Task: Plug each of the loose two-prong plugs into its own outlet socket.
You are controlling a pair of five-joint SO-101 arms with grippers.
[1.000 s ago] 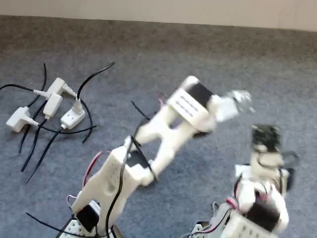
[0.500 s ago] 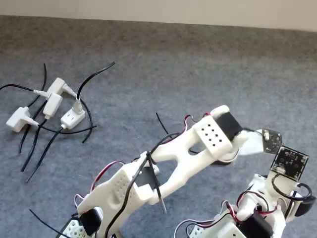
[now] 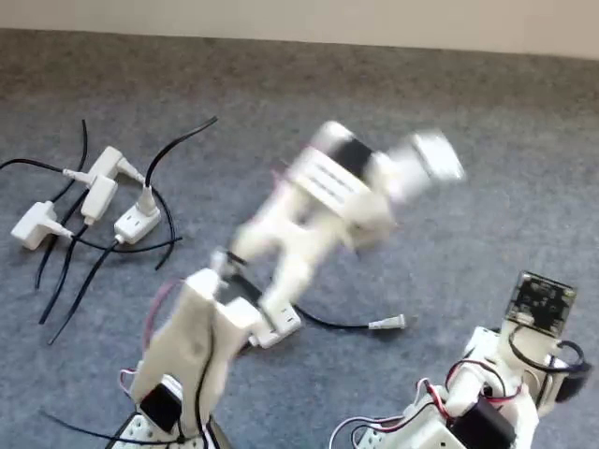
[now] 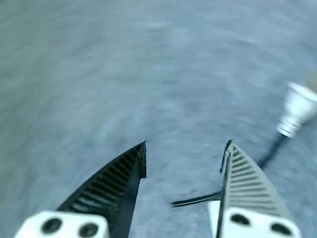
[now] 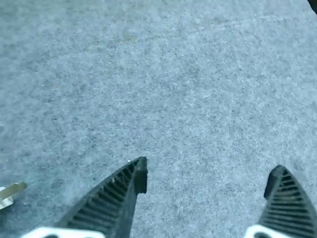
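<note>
High view: a small white plug (image 3: 388, 324) on a limp black cord (image 3: 337, 325) lies on the grey felt worktop (image 3: 468, 112) between the two arms, well apart from the cluster of white sockets (image 3: 138, 223) near the left edge. Both the left end effector (image 4: 186, 146) and the right end effector (image 5: 210, 166) hang open and empty. The plug looks light and hard-shelled, likely to skid or be tugged by its cord, so pinch its plastic body behind the prongs.
</note>
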